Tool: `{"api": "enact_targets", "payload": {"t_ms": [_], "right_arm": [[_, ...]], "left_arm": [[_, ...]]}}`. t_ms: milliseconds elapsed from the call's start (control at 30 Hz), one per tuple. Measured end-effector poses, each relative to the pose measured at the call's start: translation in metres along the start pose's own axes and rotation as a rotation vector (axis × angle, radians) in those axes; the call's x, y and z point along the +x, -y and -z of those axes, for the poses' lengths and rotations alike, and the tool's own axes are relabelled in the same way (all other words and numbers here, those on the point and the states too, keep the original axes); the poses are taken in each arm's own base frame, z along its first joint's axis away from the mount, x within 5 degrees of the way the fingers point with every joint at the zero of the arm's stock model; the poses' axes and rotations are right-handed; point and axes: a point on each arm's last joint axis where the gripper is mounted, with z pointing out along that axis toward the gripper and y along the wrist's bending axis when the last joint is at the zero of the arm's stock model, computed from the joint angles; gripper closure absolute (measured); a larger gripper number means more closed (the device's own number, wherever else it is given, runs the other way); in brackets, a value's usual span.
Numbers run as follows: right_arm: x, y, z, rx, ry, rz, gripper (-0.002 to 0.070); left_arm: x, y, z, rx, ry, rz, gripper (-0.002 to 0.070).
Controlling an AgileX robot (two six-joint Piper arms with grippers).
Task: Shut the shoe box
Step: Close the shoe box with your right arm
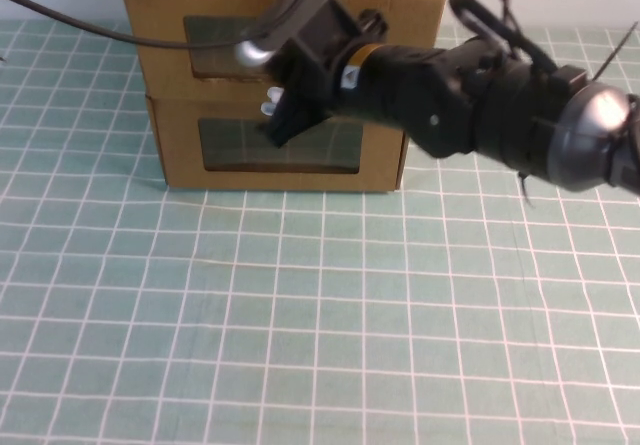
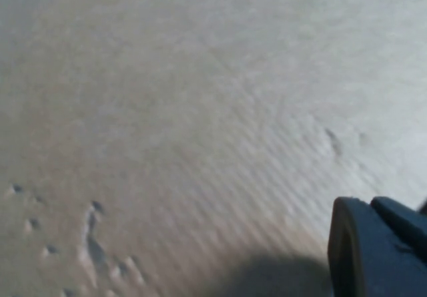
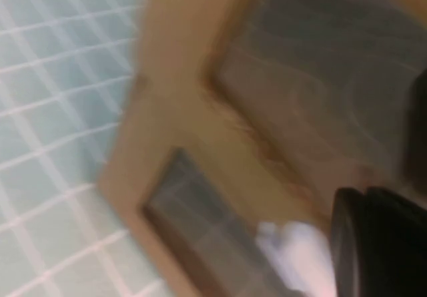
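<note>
Two brown cardboard boxes are stacked at the back of the table. The shoe box [image 1: 170,50] is the upper one, with a clear window [image 1: 215,35] in its front panel. A dark gap runs along its top edge behind the panel. White tabs [image 1: 271,100] sit at the seam between the boxes. My right gripper [image 1: 283,125] reaches in from the right, shut and empty, with its tip at the box fronts beside the tabs. One tab [image 3: 293,253] shows next to the gripper [image 3: 365,243] in the right wrist view. My left gripper [image 2: 370,247] is shut, close against plain cardboard [image 2: 167,110].
The lower box [image 1: 180,165] has its own window [image 1: 300,155] and stands on the green grid mat [image 1: 300,305]. The right arm [image 1: 480,105] crosses above the mat's right back part. A black cable [image 1: 90,27] runs in from the left. The left arm is out of the high view.
</note>
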Motion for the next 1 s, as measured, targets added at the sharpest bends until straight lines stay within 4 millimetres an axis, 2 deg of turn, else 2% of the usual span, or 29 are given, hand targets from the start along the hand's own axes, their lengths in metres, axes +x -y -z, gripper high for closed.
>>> {"api": "enact_targets", "payload": {"t_ms": [133,300,700,867,1000], "right_arm": [[0.007,0.022,0.001,0.055,0.01,-0.034,0.069],[0.011,0.039,0.001,0.105,0.043,-0.082,0.069],[0.015,0.039,0.001,0.088,0.007,-0.11,0.069],[0.006,0.04,0.022,0.044,-0.059,-0.043,0.069],[-0.002,0.04,0.046,-0.009,-0.13,0.002,0.069]], "left_arm": [[0.003,-0.007,-0.011,-0.006,0.005,0.017,0.068],[0.002,-0.007,-0.011,-0.009,0.013,0.019,0.068],[0.002,-0.008,-0.01,-0.009,0.012,0.018,0.068],[-0.003,-0.005,0.008,-0.025,0.031,0.002,0.068],[-0.012,0.004,0.034,-0.037,0.07,-0.02,0.068]]}}
